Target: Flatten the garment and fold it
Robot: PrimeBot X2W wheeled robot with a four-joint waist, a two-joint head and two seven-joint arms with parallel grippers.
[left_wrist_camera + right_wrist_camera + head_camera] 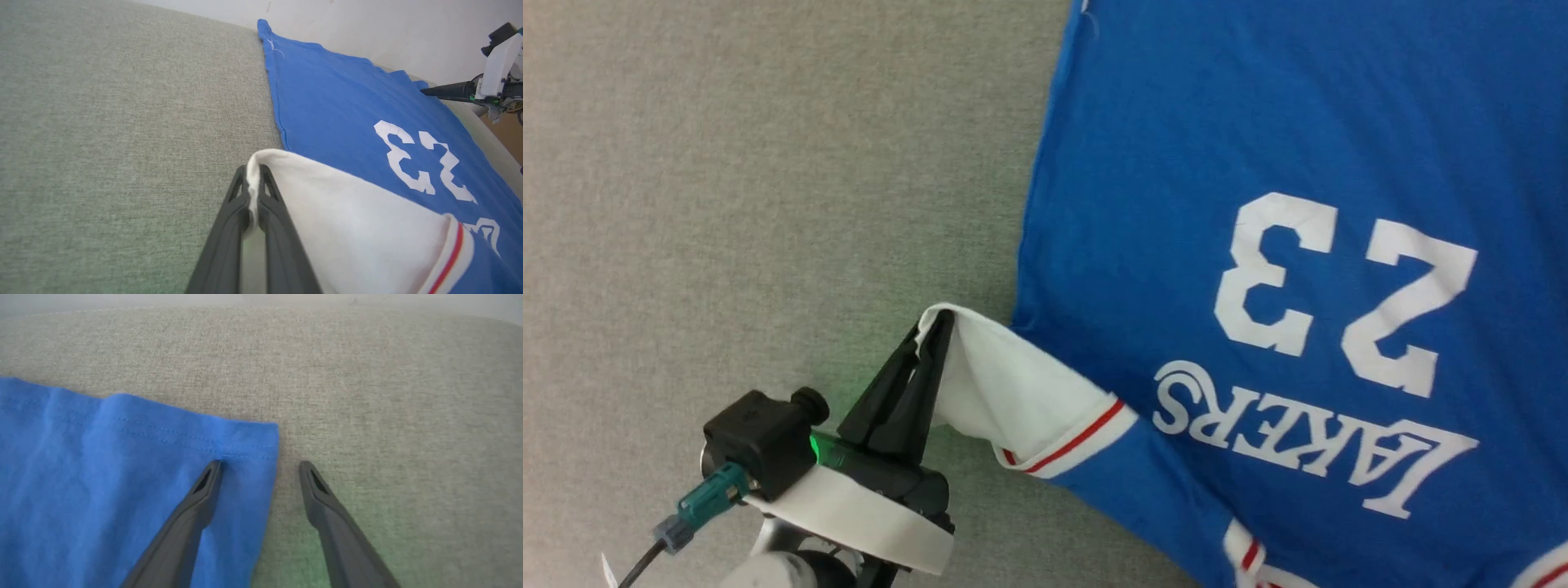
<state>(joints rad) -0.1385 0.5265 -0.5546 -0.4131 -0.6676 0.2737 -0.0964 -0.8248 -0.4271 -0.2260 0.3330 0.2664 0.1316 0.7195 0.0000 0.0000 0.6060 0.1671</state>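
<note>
**Left tool (938, 325) clamped on the white sleeve (1013, 392); right tool (260, 465) spread wide at a hem corner.**

The blue shirt (1258, 122) lies spread on the grey table (727, 163), print side up. Its white "23" and "LAKERS" read upside down in the head view. The left tool's fingers pinch the folded edge of the sleeve and hold it raised like a tent, just beside the shirt's left side edge. A red stripe (1078, 437) runs where the sleeve meets the blue body. In the right wrist view the right tool is released and grasps nothing. One finger lies over the blue hem corner, the other over bare table just beside the cloth. Whether they touch the surface cannot be told.
</note>
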